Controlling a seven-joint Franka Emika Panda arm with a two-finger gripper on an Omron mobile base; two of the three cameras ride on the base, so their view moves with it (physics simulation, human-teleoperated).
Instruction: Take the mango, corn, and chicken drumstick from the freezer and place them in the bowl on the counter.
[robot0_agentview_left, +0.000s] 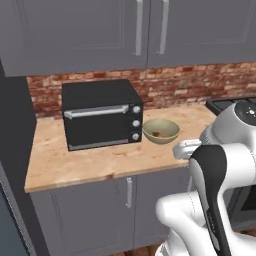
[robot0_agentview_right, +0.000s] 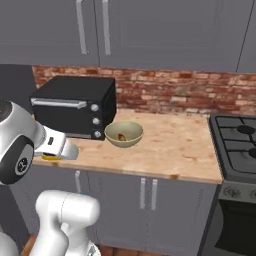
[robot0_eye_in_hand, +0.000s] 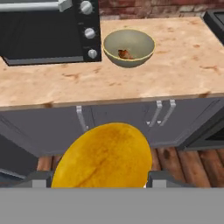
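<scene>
In the hand view my gripper (robot0_eye_in_hand: 99, 178) is shut on the mango (robot0_eye_in_hand: 103, 155), a smooth yellow-orange lump between the two dark fingertips. The hand hangs in front of the counter (robot0_eye_in_hand: 175, 65), out past its front edge. A sliver of the mango (robot0_agentview_right: 50, 157) shows under the white hand in the right base view. The olive bowl (robot0_eye_in_hand: 131, 61) stands on the counter beside the toaster oven. The brown chicken drumstick (robot0_eye_in_hand: 125, 54) lies inside it. From the base I see the bowl (robot0_agentview_left: 162, 137) ahead of the hand. The corn is out of view.
A black toaster oven (robot0_agentview_left: 100, 117) stands left of the bowl. A gas stove (robot0_agentview_right: 240, 135) borders the counter on the right. Grey wall cupboards (robot0_agentview_left: 100, 30) hang above. The slate-grey freezer side (robot0_agentview_left: 12, 150) rises at the left. Bare worktop lies right of the bowl.
</scene>
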